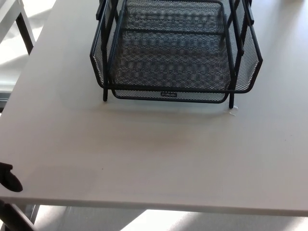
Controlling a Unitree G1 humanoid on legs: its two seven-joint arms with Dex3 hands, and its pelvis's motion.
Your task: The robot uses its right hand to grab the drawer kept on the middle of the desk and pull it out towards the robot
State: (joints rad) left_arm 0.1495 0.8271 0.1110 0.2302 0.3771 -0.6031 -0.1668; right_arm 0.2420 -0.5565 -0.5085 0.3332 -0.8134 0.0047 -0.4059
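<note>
Right hand is absent from the head view, so its fingers cannot be judged; only a black rounded piece of the left hand peeks in at the desk's near left edge, its pose unreadable. A black wire-mesh drawer sits inside its black metal frame toward the far edge of the pale grey desk, front lip facing the robot, presumably for a straight pull. No grasp has begun.

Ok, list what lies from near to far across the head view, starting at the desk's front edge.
Near edge of the desk → bare desktop → the lower drawer's front rim with its small label → the upper mesh tray, running out of frame at the top.
</note>
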